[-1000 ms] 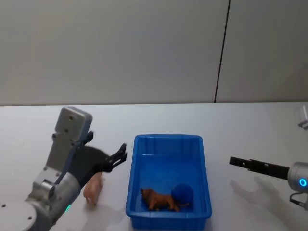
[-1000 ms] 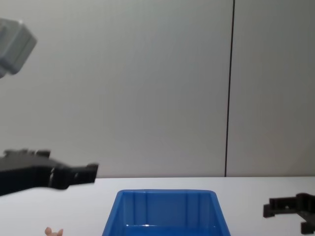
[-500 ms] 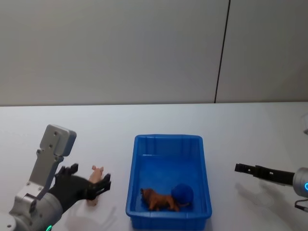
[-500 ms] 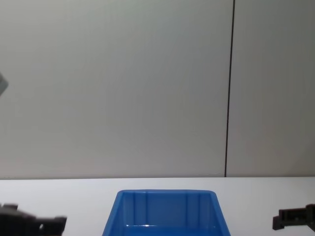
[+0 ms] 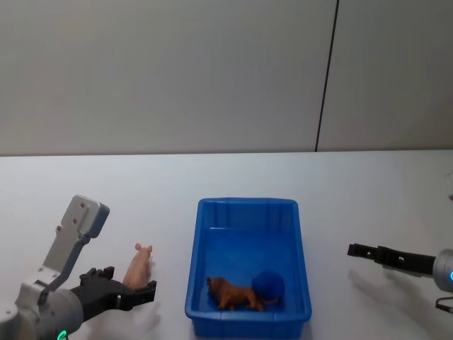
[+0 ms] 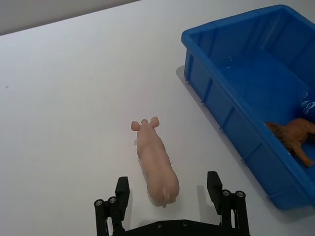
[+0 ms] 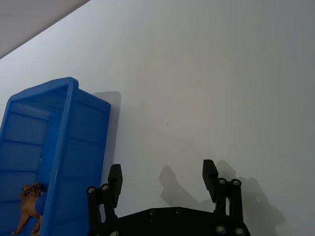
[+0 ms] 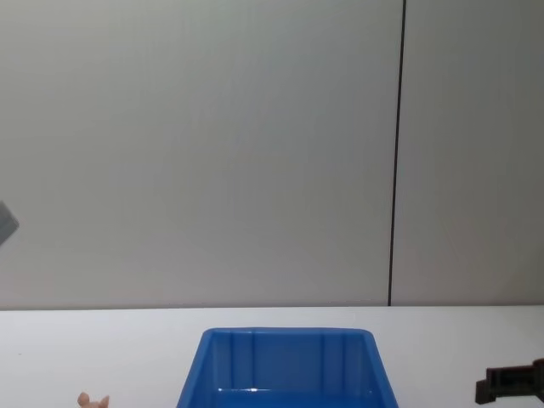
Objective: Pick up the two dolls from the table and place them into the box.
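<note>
I'm seeing the left gripper (image 6: 167, 196) hanging low, fingers spread wide, straddling the tail end of the pink doll (image 6: 156, 164) lying on the table (image 6: 74, 98). Brown doll (image 5: 235, 295) is sitting in the box (image 5: 244, 206). Right gripper (image 7: 162, 179) is idling spread open beside the box.

I can read no text, label, brand, number or sign on anything in front of me.
</note>
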